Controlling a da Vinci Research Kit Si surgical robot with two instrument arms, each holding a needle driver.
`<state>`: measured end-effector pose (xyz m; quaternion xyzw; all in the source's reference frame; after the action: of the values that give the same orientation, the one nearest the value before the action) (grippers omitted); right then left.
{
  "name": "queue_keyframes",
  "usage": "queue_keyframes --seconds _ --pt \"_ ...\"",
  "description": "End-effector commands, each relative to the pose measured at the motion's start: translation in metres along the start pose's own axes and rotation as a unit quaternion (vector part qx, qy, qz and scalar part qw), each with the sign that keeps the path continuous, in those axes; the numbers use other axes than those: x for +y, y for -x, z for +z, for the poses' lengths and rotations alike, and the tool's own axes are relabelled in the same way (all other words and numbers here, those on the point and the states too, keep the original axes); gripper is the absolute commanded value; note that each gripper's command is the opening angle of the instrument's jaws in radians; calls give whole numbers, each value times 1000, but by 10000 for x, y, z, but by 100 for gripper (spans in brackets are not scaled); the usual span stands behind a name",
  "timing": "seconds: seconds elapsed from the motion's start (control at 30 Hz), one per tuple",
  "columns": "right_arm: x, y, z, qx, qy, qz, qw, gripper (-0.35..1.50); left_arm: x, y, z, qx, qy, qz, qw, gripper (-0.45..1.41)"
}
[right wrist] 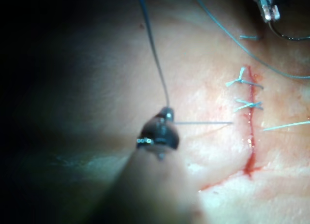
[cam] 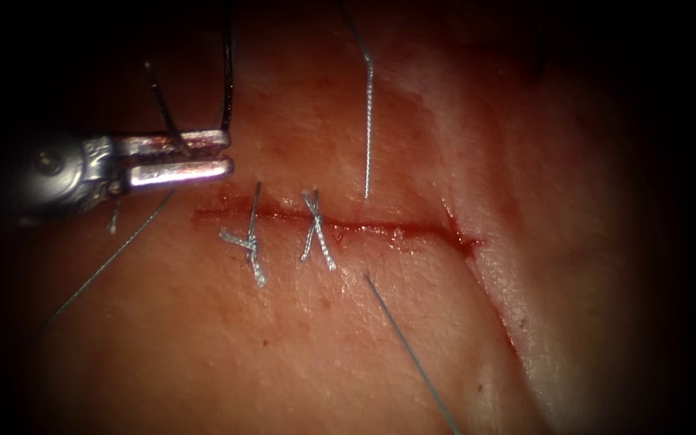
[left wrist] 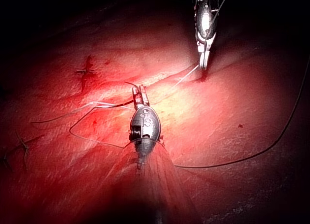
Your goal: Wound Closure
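Note:
The cut (cam: 380, 232) runs across the tissue (cam: 300, 346), with two knotted stitches (cam: 316, 232) on its left part. Right of them the thread (cam: 368, 129) goes into the tissue above the cut and comes out below it, where it trails off as a strand (cam: 412, 354). At the cut's left end, my left tool (cam: 223, 154) is shut on the dark curved needle (cam: 163, 109) near one end. The needle arcs up, clear of the tissue, also seen as needle (right wrist: 290, 37). My right tool (right wrist: 167, 112) is shut on the thread (right wrist: 155, 54), a little away from the cut (right wrist: 251, 137).
A loose thread (cam: 106, 266) trails down and left from under the left tool. Red fluid (cam: 465, 242) pools at the cut's right end. A pale ridge of tissue (cam: 517, 306) runs down the right. A long thread loop (left wrist: 271, 146) lies on the tissue.

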<state>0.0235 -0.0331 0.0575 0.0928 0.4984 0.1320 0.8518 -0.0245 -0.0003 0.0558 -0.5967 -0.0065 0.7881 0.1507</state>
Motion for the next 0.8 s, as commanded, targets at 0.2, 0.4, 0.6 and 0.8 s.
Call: queue_keyframes --seconds 0.2,0.4,0.6,0.8 --pt "-20 -2 -1 -2 -30 1 1000 -35 1 5 6 1 0 0 1000 -45" --pt "-29 -5 -4 -2 -58 2 998 37 1 5 7 1 0 0 1000 -45" --pt "23 31 -17 -56 -25 -12 998 140 1 5 7 1 0 0 1000 -45" --pt "73 60 -7 -101 42 -26 994 138 1 5 7 1 0 0 1000 -45"
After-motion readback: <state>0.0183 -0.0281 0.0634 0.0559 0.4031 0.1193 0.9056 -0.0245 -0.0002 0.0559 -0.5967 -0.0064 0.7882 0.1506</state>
